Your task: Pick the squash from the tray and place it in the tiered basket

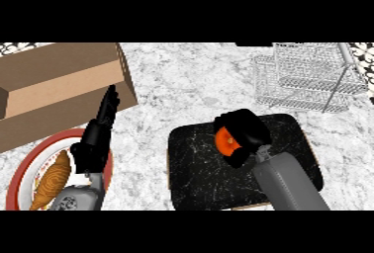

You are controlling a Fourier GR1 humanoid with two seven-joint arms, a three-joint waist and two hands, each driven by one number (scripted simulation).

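- Well, the right hand (247,129) is curled round the orange squash (225,139), which peeks out at its left side.
- Both sit over the black tray (194,170).
- The tiered basket (306,84) stands close by, beyond the tray.
- The left hand (99,136) rests open over a plate (21,175).

Head view: from the robot's head, steeply down onto the counter (182,79).
Nearness: close; counter fills the frame.
Lower edge: robot's side.
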